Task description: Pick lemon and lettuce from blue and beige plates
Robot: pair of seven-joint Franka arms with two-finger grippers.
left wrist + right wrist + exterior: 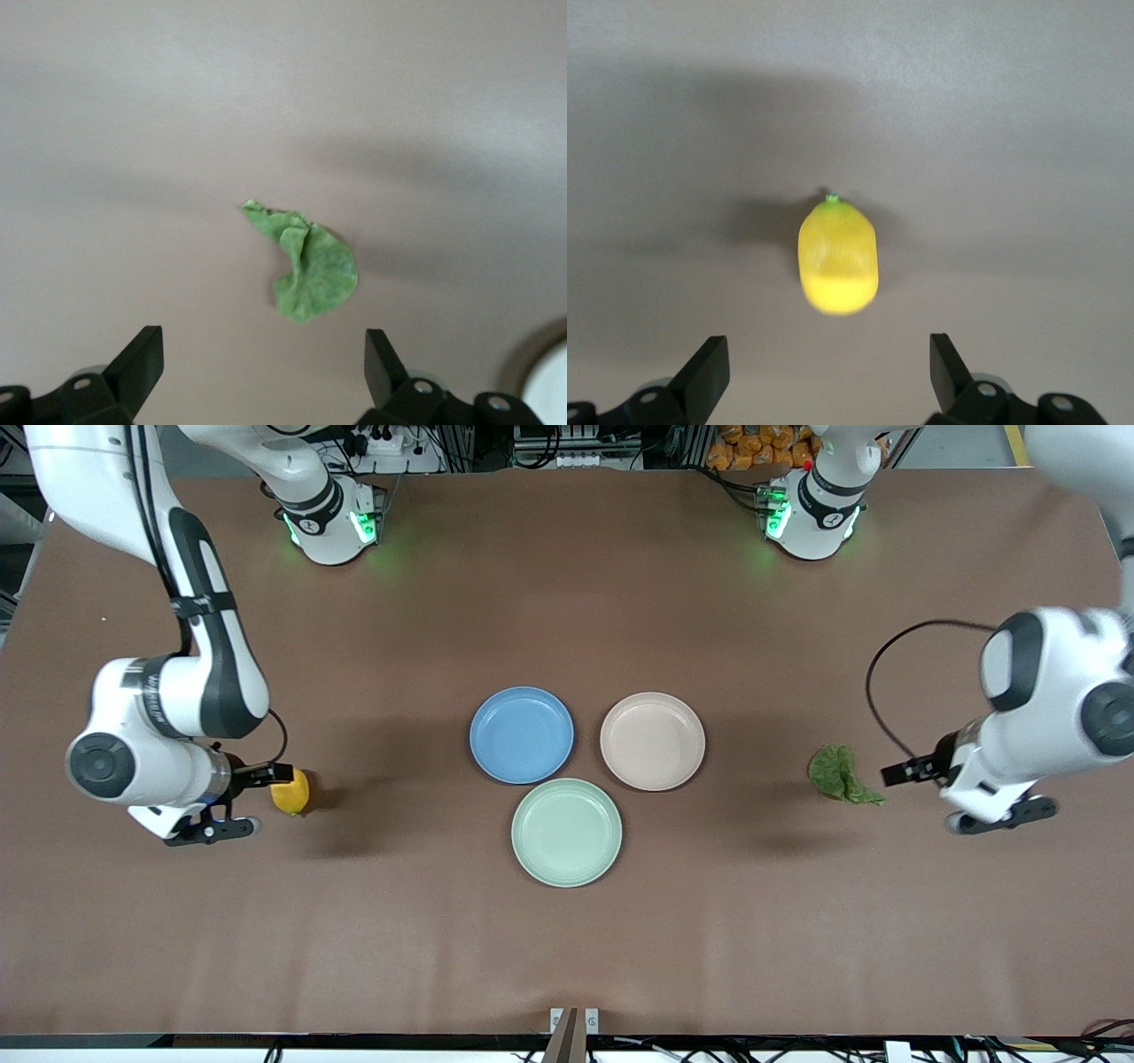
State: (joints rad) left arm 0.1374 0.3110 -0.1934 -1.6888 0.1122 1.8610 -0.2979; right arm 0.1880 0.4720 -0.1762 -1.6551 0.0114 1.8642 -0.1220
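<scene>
table [567,584]: matte brown sheet, three round plates grouped mid-table
lemon [837,256]: smooth yellow oval, on the table at the right arm's end
lettuce [306,262]: crinkled green leaf, on the table at the left arm's end
right gripper [824,376]: fingers apart, empty, above the lemon
left gripper [264,372]: fingers apart, empty, beside the lettuce

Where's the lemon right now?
The lemon lies on the bare table toward the right arm's end, well clear of the blue plate. The open right pincer is well above it, not gripping it.
</scene>
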